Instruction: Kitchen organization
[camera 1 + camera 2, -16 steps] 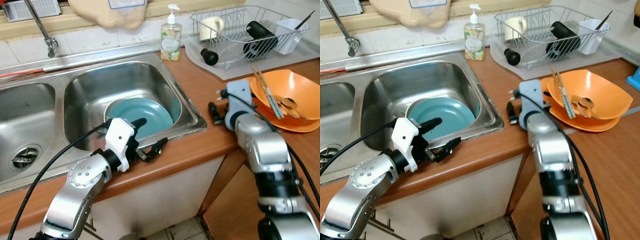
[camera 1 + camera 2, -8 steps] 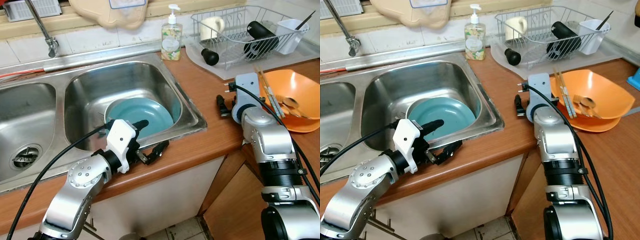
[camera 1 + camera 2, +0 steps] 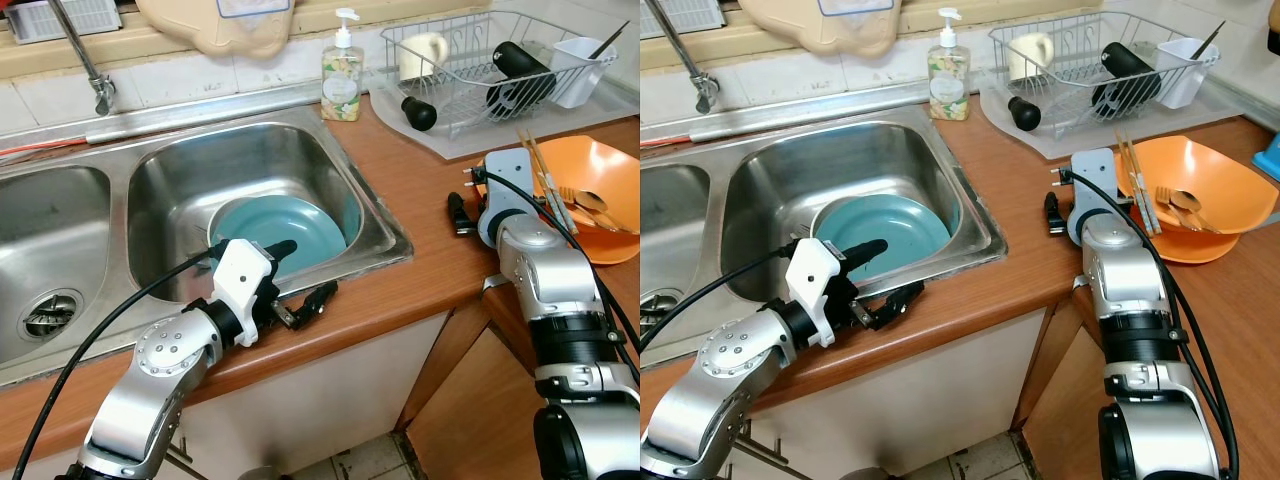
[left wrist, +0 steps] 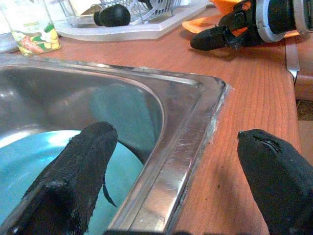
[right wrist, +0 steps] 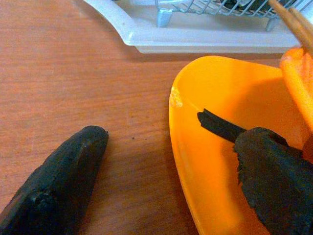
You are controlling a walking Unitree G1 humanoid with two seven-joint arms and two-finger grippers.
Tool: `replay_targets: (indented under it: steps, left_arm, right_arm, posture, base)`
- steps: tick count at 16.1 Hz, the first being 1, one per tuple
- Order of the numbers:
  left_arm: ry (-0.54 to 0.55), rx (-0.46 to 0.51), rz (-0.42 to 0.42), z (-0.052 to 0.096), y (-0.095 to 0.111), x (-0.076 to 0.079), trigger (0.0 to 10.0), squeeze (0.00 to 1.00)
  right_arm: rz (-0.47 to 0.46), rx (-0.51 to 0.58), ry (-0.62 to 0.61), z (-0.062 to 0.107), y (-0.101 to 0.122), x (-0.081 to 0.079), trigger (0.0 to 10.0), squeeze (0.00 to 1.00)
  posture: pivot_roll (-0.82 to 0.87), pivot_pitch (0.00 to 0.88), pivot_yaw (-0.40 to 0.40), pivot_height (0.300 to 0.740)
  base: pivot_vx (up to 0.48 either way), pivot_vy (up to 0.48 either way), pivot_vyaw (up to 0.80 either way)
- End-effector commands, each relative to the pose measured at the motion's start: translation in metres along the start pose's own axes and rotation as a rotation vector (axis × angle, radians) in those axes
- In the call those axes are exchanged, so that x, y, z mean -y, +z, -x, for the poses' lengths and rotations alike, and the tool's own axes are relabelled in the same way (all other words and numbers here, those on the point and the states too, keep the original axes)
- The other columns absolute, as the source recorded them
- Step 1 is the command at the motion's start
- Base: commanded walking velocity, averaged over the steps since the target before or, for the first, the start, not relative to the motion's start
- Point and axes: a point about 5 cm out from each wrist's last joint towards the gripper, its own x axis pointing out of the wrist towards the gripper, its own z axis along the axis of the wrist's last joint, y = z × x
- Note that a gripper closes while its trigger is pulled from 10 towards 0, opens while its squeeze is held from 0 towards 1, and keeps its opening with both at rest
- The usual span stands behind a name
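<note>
Chopsticks (image 3: 540,180) across orange bowl (image 3: 600,180), tips toward rack; both grippers (image 3: 297,278) (image 5: 161,166) spread wide, empty

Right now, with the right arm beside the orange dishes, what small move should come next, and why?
Probably close the right gripper on the orange plate. The right wrist view shows its fingers open astride the rim, one over the counter, one over the plate. The left gripper hangs open across the sink edge.
</note>
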Motion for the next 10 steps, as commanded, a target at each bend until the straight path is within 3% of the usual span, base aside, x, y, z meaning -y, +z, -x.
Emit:
replay_targets:
  steps: [1, 10]
  left_arm:
    - [-0.011, -0.003, -0.032, -0.0004, 0.0024, 0.0011, 10.0, 0.81]
    - [-0.023, -0.020, -0.050, 0.0000, 0.0005, 0.0030, 10.0, 0.82]
  right_arm:
    - [0.001, 0.014, -0.005, -0.0009, 0.0047, 0.0026, 10.0, 0.00]
    - [-0.070, -0.075, 0.076, -0.0037, -0.0022, -0.0052, 10.0, 0.00]
  posture:
    - [0.00, 0.000, 0.061, 0.740]
    - [0.00, 0.000, 0.060, 0.740]
  base:
    - [0.000, 0.000, 0.00]
    - [0.000, 0.000, 0.00]
